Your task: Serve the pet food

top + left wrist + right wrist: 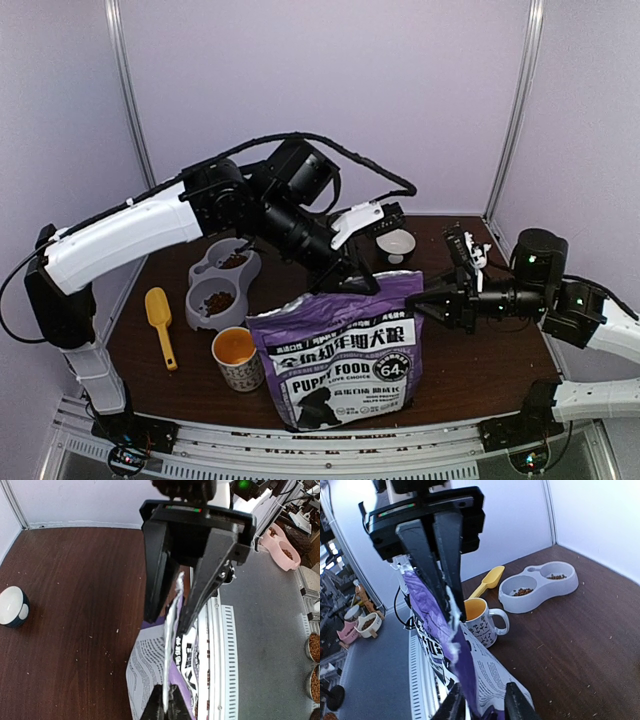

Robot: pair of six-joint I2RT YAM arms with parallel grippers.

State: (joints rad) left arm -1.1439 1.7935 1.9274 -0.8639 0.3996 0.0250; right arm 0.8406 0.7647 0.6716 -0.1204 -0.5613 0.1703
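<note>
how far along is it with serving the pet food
Some kibble already sits in both wells of the grey feeder. In hand: the left tool pinches the purple bag at its top edge, the right tool slightly open around it. Left: the yellow scoop lies untouched and the mug looks empty.

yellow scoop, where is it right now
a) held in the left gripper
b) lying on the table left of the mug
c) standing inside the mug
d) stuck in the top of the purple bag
b: in the top view the yellow scoop lies flat on the table, left of the mug and apart from it, with nothing holding it.
</note>
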